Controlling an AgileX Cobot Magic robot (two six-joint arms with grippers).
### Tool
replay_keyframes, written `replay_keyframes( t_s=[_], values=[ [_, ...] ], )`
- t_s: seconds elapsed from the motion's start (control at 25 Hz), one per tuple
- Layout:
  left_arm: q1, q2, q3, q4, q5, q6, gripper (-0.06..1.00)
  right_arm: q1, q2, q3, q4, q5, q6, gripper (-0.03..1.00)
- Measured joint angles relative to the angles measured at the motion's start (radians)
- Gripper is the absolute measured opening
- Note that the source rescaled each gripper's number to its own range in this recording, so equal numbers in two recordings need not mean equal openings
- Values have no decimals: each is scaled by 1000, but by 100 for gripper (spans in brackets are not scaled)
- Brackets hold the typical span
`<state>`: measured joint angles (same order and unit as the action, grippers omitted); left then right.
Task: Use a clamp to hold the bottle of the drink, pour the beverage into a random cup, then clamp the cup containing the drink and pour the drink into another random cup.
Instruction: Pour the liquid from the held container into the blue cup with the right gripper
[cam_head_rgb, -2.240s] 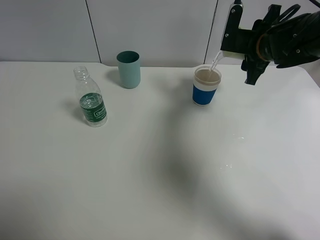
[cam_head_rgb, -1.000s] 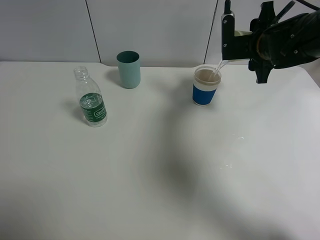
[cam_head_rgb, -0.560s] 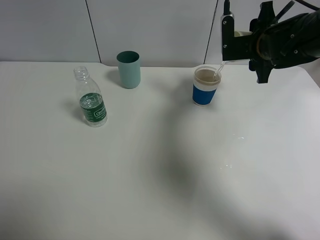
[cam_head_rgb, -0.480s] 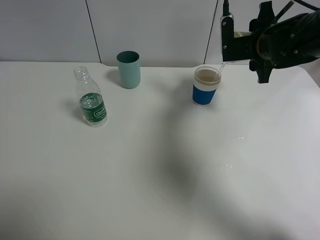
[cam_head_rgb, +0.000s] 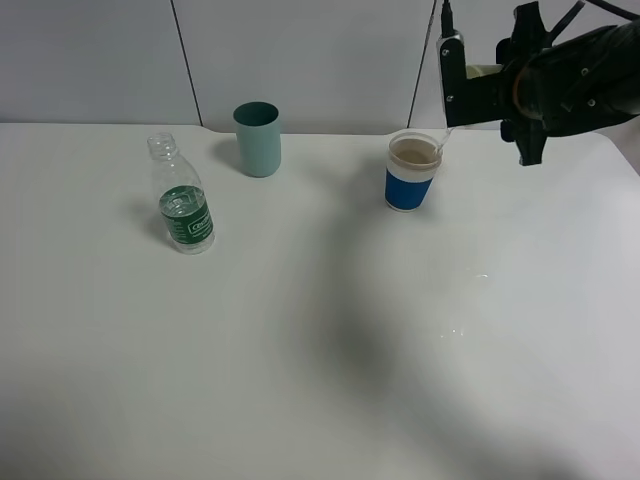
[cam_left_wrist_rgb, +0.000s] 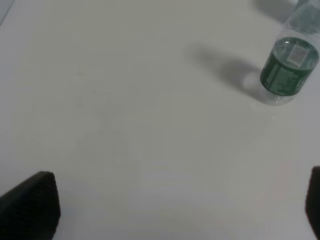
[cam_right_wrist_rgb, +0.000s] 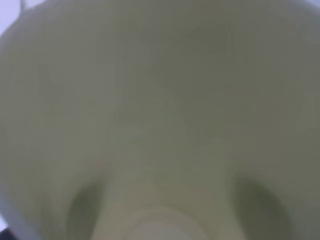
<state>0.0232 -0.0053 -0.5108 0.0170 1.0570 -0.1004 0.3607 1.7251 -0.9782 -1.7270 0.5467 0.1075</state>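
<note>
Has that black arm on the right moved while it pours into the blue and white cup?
Yes. The right gripper has risen and tipped further above the blue-banded paper cup, which has stayed put.

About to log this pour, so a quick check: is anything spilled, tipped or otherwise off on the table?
A few small clear droplets lie on the table, in front of the white and blue cup and a little to its right, so a bit of liquid looks spilled. The bottle and the teal cup stand upright.
</note>
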Motion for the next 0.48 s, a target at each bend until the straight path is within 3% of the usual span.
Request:
replay_keyframes(
  t_s=[0.24,0.32,0.36,0.4,0.44,0.48],
  values=[
    [0,0,0,0,0,0,100,0,0,0,0,-3,177,1],
    [0,0,0,0,0,0,100,0,0,0,-1,-31,424,1],
    [0,0,0,0,0,0,100,0,0,0,-1,-31,424,1],
    [0,0,0,0,0,0,100,0,0,0,-5,-61,641,1],
    [0,0,0,0,0,0,100,0,0,0,-7,-73,732,1],
    [0,0,0,0,0,0,100,0,0,0,-7,-73,732,1]
  ],
)
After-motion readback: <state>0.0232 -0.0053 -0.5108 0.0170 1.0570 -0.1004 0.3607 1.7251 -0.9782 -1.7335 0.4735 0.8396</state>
